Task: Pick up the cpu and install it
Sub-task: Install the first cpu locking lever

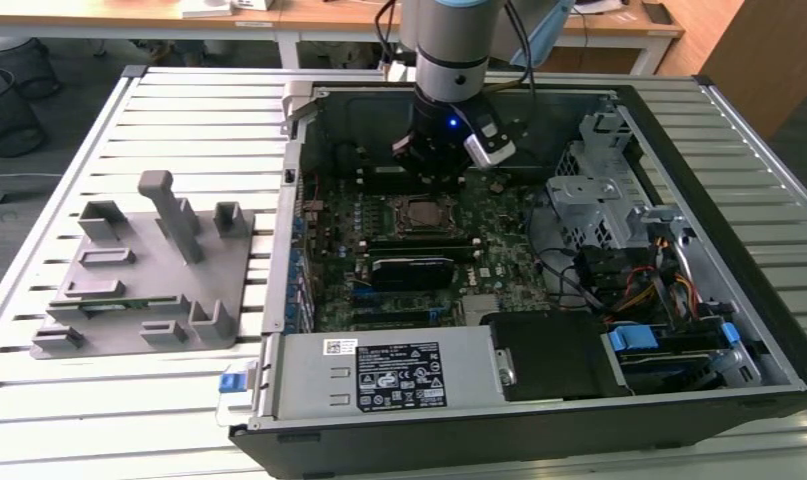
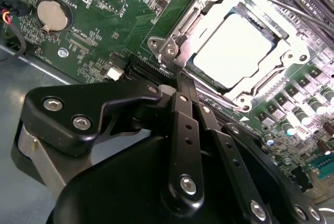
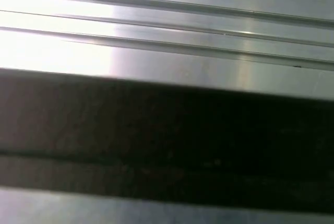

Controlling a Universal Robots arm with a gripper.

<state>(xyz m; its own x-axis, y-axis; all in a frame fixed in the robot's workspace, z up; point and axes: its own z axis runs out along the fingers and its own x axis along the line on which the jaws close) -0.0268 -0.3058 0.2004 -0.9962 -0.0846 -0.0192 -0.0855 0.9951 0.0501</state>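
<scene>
The cpu [image 2: 237,51] lies flat in the motherboard socket [image 1: 419,213], its silvery top bright inside the open metal frame. My gripper [image 2: 181,80] hangs just beside the socket's corner, above the green board. Its two black fingers [image 2: 182,130] run side by side and meet at the tips, shut with nothing between them. In the exterior view the gripper [image 1: 434,172] sits low inside the open computer case [image 1: 283,300], just behind the socket.
A black heatsink block [image 1: 410,270] sits in front of the socket, with the power supply [image 1: 390,375] nearer still. A metal drive cage [image 1: 603,200] and cables fill the case's right side. A grey plastic fixture [image 1: 150,270] stands on the slatted table [image 1: 176,110].
</scene>
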